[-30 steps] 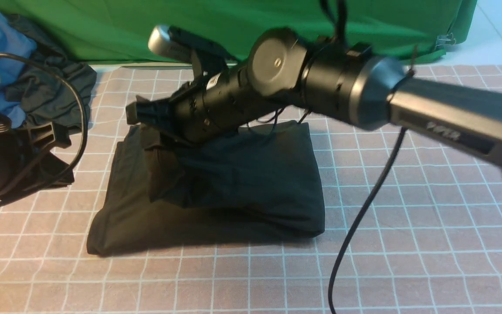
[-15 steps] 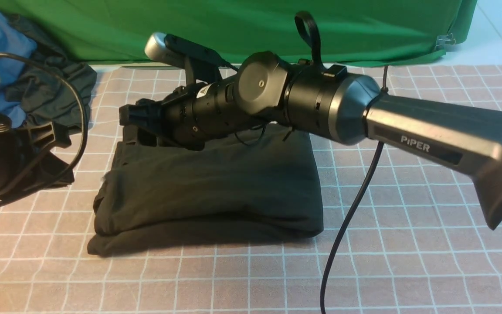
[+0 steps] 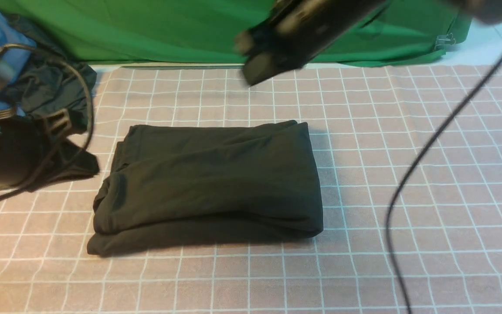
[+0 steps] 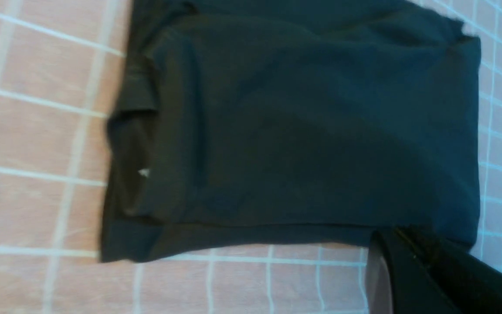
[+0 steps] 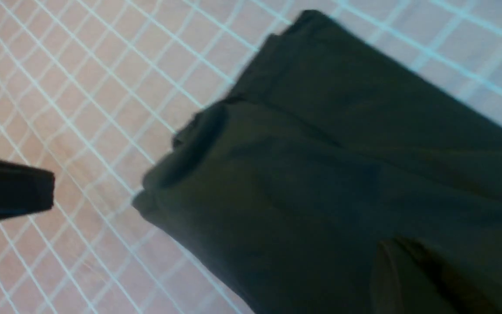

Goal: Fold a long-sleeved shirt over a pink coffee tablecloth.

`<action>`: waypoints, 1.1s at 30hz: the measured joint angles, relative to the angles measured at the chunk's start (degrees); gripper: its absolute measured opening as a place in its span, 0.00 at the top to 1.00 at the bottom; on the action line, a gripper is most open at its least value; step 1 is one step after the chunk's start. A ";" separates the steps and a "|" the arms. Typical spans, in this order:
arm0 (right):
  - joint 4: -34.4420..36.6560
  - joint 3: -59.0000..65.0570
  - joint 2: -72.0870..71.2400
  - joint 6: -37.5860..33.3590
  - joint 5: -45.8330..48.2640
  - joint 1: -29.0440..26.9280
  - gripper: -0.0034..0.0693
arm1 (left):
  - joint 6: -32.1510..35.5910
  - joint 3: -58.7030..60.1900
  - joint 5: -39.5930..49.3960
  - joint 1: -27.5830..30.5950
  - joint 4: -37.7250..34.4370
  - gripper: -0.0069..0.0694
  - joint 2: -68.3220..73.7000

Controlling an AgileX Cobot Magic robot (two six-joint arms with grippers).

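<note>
The long-sleeved shirt [image 3: 209, 185] lies folded into a thick rectangle at the middle of the pink coffee tablecloth [image 3: 408, 279], resting flat with nothing touching it. Its folded layers show along the 9 o'clock edge, where a rounded roll of fabric bulges. The right tool [image 3: 273, 48], blurred, hangs in the air toward 12 o'clock, clear of the shirt, its jaws pressed together and empty. The left tool [image 3: 66, 126] sits at 9 o'clock, jaws pressed together. A black cable [image 3: 412, 174] trails at 3 o'clock. Green cloth [image 3: 146, 26] lines the far edge.
</note>
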 joint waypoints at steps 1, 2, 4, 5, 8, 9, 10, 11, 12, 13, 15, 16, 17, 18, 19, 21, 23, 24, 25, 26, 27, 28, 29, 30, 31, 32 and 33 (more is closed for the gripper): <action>-0.90 -0.09 -1.14 -0.06 1.65 -0.97 0.90 | 0.13 0.00 -0.76 -1.63 -0.06 0.89 1.30; -1.81 -0.09 -2.62 -0.35 3.34 -2.06 0.90 | 0.13 0.00 -2.31 -4.23 -0.03 0.89 3.44; -2.86 0.32 -4.26 -0.86 4.66 -2.79 0.90 | -0.58 0.00 -4.82 -7.59 0.33 0.89 6.46; -3.42 0.77 -4.95 -0.86 4.83 -2.84 0.90 | -1.48 -0.12 -5.79 -8.88 0.64 0.89 7.85; -5.08 3.30 -6.88 -0.91 5.51 -2.92 0.90 | -5.36 -1.81 -7.44 -11.49 2.43 0.89 13.21; -5.45 4.27 -7.25 -0.91 5.72 -2.92 0.90 | -5.92 -2.28 -7.65 -11.78 3.00 0.89 14.55; -5.76 5.05 -7.43 -0.91 5.83 -2.92 0.90 | -6.28 -3.02 -7.85 -11.84 3.68 0.89 15.83; -5.84 5.81 -7.57 -0.97 5.83 -2.92 0.90 | -7.00 -3.50 -8.10 -11.92 4.46 0.89 16.98; -5.84 6.79 -7.71 -0.96 5.83 -2.92 0.90 | -7.46 -3.87 -8.51 -11.91 5.57 0.89 18.29; -5.99 7.42 -7.71 -0.96 5.88 -2.92 0.90 | -7.61 -3.99 -8.79 -11.91 6.24 0.89 19.03; -6.33 10.35 -7.71 -1.08 5.94 -2.86 0.90 | -9.14 -4.05 -9.01 -11.91 10.12 0.89 21.79; -6.51 11.78 -7.71 -1.17 5.87 -2.68 0.90 | -10.68 -4.05 -8.29 -11.91 12.64 0.89 22.91; -6.54 12.51 -7.71 -1.34 5.87 -2.60 0.90 | -11.44 -4.05 -8.11 -11.91 13.39 0.89 23.39; -6.54 13.22 -7.71 -1.70 5.87 -2.60 0.90 | -12.12 -4.05 -7.68 -11.91 14.83 0.89 23.98; -6.54 13.95 -7.71 -1.98 5.87 -2.60 0.90 | -12.71 -4.05 -7.43 -11.91 15.89 0.89 24.36; -6.54 17.11 -7.71 -2.37 5.93 -2.60 0.90 | -14.65 -4.05 -6.87 -11.91 18.88 0.89 25.41; -6.68 19.19 -7.71 -2.37 5.71 -2.60 0.90 | -15.28 -4.08 -6.75 -11.91 19.44 0.89 25.48; -6.68 19.34 -7.71 -2.37 5.71 -2.60 0.90 | -15.28 -4.08 -6.70 -11.91 19.44 0.89 25.48; -6.68 19.82 -7.71 -2.43 5.57 -2.60 0.90 | -15.43 -4.19 -6.50 -11.91 19.44 0.89 25.28; -6.68 20.29 -7.71 -2.65 5.01 -2.60 0.90 | -16.01 -4.64 -5.33 -11.91 19.44 0.89 24.64; -6.68 20.38 -7.71 -2.66 4.95 -2.60 0.90 | -16.20 -4.81 -4.94 -11.91 19.44 0.89 24.37; -6.68 20.52 -7.71 -2.96 3.96 -2.55 0.90 | -16.91 -5.51 -4.12 -11.91 18.86 0.89 23.06; -6.63 20.52 -7.71 -2.96 2.94 -2.36 0.90 | -17.32 -5.96 -4.09 -11.91 17.96 0.89 21.81; -6.63 20.52 -7.71 -3.14 1.87 -2.03 0.90 | -17.54 -6.53 -4.43 -11.91 16.14 0.89 20.45; -6.69 20.52 -7.71 -3.46 -0.35 -1.48 0.90 | -17.17 -7.31 -5.14 -11.91 13.42 0.89 18.87; -6.69 20.52 -7.71 -3.45 -0.69 -1.36 0.90 | -17.06 -7.42 -5.33 -11.91 12.44 0.89 18.41; -6.69 20.52 -7.64 -3.62 -2.70 -0.54 0.90 | -15.84 -8.17 -6.16 -11.91 9.41 0.89 17.36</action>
